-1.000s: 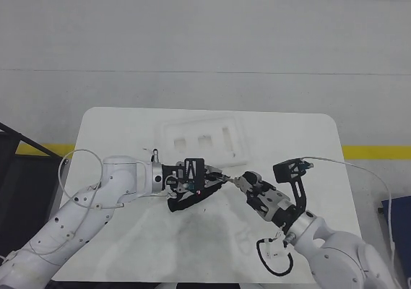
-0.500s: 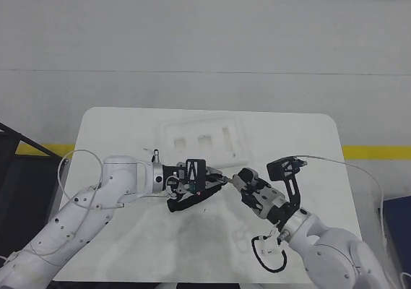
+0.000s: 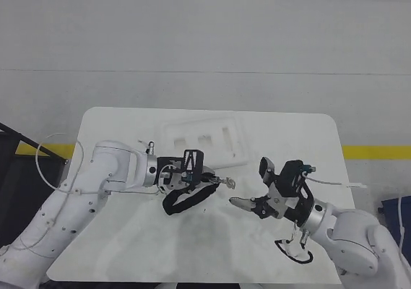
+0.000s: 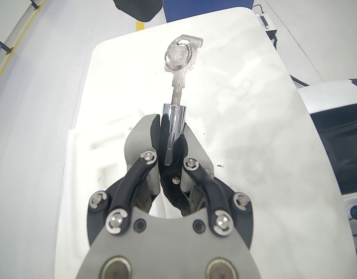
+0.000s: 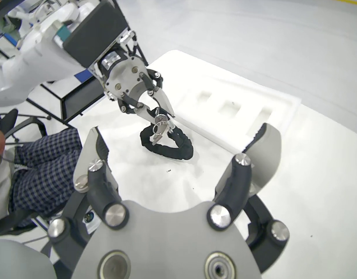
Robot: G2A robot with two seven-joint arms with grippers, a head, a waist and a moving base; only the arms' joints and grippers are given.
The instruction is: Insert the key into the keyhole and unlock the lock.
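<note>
We see the left gripper [image 4: 169,134] over the table [image 3: 118,137], clamped on the lock [image 4: 175,117], with its black cable loop [image 5: 169,146] below. The key [image 4: 181,56] is pushed into the lock's end. To the right, the right gripper [image 5: 181,132] hangs near the key, fingers apart, holding nothing.

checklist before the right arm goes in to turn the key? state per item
1. Key in the lock cylinder: ok.
2. Key fully seated: cannot tell; much of the blade shows.
3. Left gripper shut on the cylinder: ok.
4. Right gripper open and empty: ok.
5. Right gripper faces the key, nothing between them: ok.
6. Lock released at the black cable: cannot tell.
</note>
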